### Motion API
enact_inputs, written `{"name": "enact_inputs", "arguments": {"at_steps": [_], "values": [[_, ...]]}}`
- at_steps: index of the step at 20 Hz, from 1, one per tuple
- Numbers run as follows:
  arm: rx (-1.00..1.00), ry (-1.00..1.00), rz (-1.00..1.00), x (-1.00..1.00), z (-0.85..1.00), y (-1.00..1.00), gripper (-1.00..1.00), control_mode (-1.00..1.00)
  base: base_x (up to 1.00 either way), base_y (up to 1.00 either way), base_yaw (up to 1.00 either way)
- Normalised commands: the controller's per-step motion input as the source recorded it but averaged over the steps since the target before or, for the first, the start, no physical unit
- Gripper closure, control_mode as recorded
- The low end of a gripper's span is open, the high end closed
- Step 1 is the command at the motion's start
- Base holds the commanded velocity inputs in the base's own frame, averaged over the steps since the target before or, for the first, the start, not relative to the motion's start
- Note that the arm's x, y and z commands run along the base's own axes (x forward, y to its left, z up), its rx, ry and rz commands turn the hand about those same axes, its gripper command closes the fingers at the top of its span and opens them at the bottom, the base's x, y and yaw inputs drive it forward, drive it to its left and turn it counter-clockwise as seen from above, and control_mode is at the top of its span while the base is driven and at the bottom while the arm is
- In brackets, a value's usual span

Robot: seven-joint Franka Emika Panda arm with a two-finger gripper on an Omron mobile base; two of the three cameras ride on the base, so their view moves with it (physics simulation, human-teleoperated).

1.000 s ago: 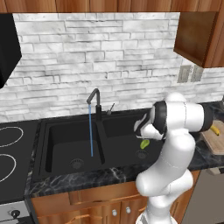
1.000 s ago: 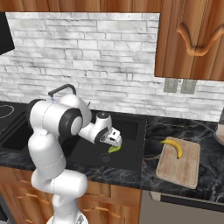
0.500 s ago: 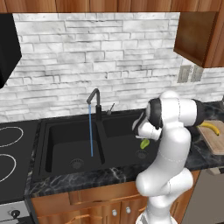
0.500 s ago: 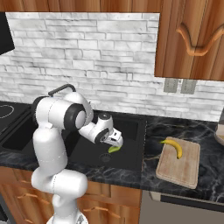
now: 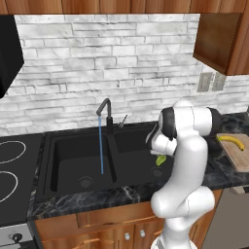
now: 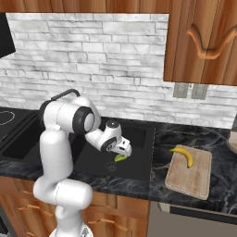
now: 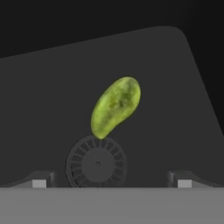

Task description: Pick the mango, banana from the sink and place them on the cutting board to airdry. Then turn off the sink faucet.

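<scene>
A: Any brand, label or writing to read?

B: Nothing legible. The two wall plates on the brick backsplash are plain as far as I can tell.

A: Where is the mango (image 7: 116, 106)?

B: On the floor of the right basin of the sink (image 5: 68, 141). The hand view shows it lying with one end touching the rim of the round drain (image 7: 96, 164). In the base views just a green sliver peeks out below the tool.

A: And the tool (image 7: 111, 179)?

B: Fingers wide apart, nothing between them. In the hand view the two tips stand either side of the drain, the mango beyond them, not touched. From the right base view the tool hangs low over the right basin, right above the mango.

A: What do the base views add?

B: The banana (image 6: 183, 155) lies on the cutting board (image 6: 195, 179), which rests on the dark marble worktop (image 6: 176, 134) to the right of the sink. The left base view shows the sink faucet (image 5: 104, 114) behind the divider, with a thin blue stream of water (image 5: 101, 146) falling into the left basin, and its small lever just to its right.
</scene>
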Motion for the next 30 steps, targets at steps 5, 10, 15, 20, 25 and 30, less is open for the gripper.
{"name": "enact_inputs", "arguments": {"at_steps": [5, 10, 15, 20, 25, 30], "values": [[0.00, 0.00, 0.00, 0.21, -0.20, 0.00, -1.00, -1.00, 0.00, 0.00, 0.00], [0.00, 0.00, 0.00, 0.23, -0.17, 0.00, -1.00, -1.00, 0.00, 0.00, 0.00], [0.00, 0.00, 0.00, 0.19, -0.16, -0.03, -1.00, -1.00, 0.00, 0.00, 0.00], [0.00, 0.00, 0.00, 0.13, -0.16, -0.05, -1.00, -1.00, 0.00, 0.00, 0.00], [0.00, 0.00, 0.00, 0.14, -0.17, -0.01, -1.00, -1.00, 0.00, 0.00, 0.00], [0.00, 0.00, 0.00, 0.15, -0.18, 0.00, -1.00, -1.00, 0.00, 0.00, 0.00]]}}
